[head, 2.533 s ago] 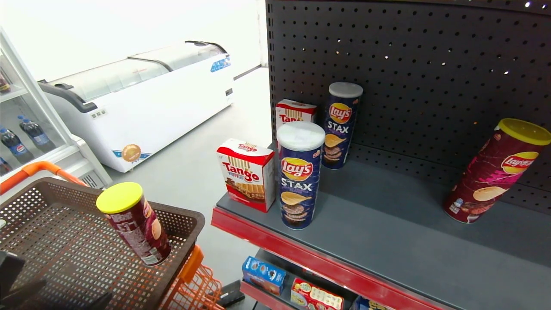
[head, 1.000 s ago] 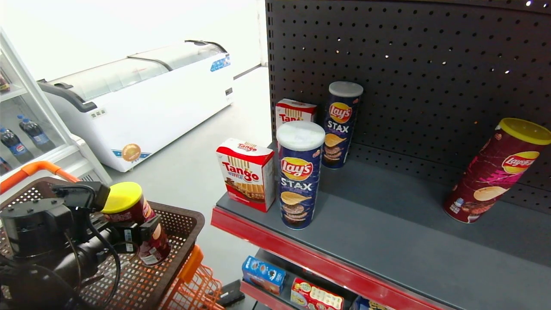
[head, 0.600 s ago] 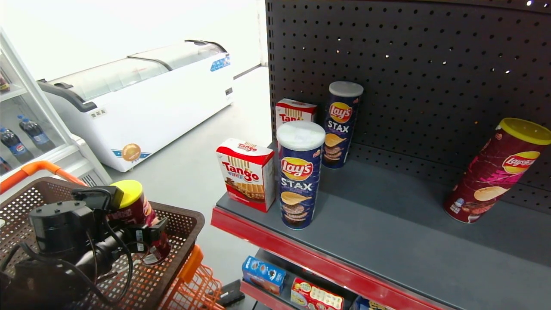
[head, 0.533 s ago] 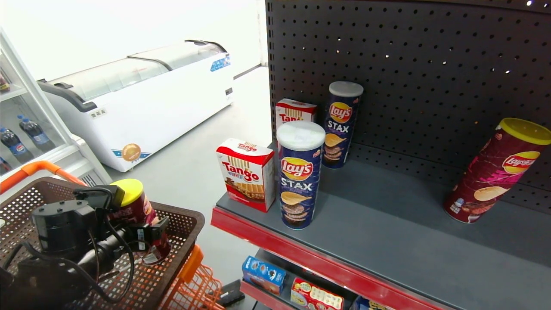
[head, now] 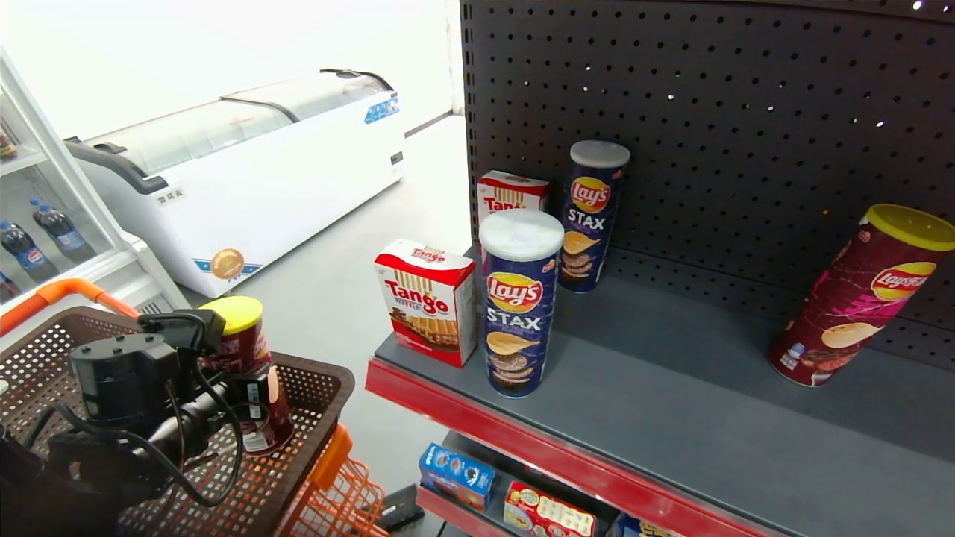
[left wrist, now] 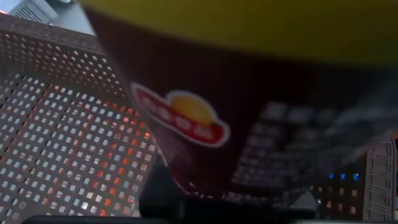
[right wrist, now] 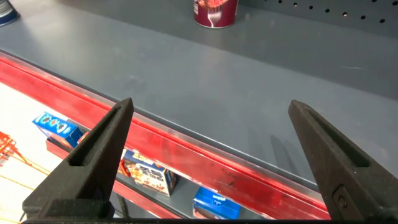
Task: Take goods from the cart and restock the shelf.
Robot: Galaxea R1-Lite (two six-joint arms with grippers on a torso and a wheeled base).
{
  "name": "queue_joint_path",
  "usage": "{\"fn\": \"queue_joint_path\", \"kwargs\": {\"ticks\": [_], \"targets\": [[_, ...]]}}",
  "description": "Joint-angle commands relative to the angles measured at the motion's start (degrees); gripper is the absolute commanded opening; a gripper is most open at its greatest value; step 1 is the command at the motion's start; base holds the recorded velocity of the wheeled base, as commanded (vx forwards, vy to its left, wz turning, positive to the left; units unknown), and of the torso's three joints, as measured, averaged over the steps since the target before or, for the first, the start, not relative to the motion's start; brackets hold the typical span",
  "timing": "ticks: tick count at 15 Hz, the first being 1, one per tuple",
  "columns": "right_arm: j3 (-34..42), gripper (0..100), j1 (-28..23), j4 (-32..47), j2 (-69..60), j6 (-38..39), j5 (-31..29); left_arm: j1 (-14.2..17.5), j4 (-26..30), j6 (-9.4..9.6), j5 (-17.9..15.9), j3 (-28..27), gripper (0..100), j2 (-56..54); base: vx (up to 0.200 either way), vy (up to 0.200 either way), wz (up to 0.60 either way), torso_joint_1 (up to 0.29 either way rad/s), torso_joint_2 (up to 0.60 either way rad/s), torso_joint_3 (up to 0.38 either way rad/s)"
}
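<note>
Yellow-lidded maroon chip can (head: 246,347), near-upright in the brown cart basket (head: 328,380), beside the grey shelf (head: 671,403).

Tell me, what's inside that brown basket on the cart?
One dark red can with a yellow lid, gripped by the left pincer. Bare mesh floor shows beside it. The arm covers the near part of the basket, so anything there is hidden.

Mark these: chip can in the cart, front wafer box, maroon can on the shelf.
Cart chip can (head: 250,347), head view, upper body.
Front wafer box (head: 427,312), head view, front face.
Shelf maroon can (head: 850,313), head view, label.
</note>
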Motion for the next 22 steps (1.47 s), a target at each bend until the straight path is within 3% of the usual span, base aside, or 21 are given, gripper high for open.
{"fn": "queue_joint_path", "kwargs": {"ticks": [1,7,15,18,20,22], "targets": [[0.0,100,0.0,0.0,0.0,0.0,0.0,-0.6,-0.4,-0.07,-0.1,0.1,0,-1.0,0.000,0.000,0.00,0.000,0.00,0.000],[0.0,100,0.0,0.0,0.0,0.0,0.0,-2.2,10.9,-0.07,-6.7,0.7,0,-16.2,0.000,0.000,0.00,0.000,0.00,0.000],[0.0,100,0.0,0.0,0.0,0.0,0.0,-4.1,11.4,-0.34,-7.0,0.8,0,-23.3,0.000,0.000,0.00,0.000,0.00,0.000],[0.0,100,0.0,0.0,0.0,0.0,0.0,-9.2,11.4,0.10,-7.0,1.4,0,-26.1,0.000,0.000,0.00,0.000,0.00,0.000],[0.0,100,0.0,0.0,0.0,0.0,0.0,-12.2,11.5,3.00,-7.1,1.9,0,-29.3,0.000,0.000,0.00,0.000,0.00,0.000],[0.0,100,0.0,0.0,0.0,0.0,0.0,-15.6,11.9,3.00,-7.4,2.2,0,-31.3,0.000,0.000,0.00,0.000,0.00,0.000]]}}
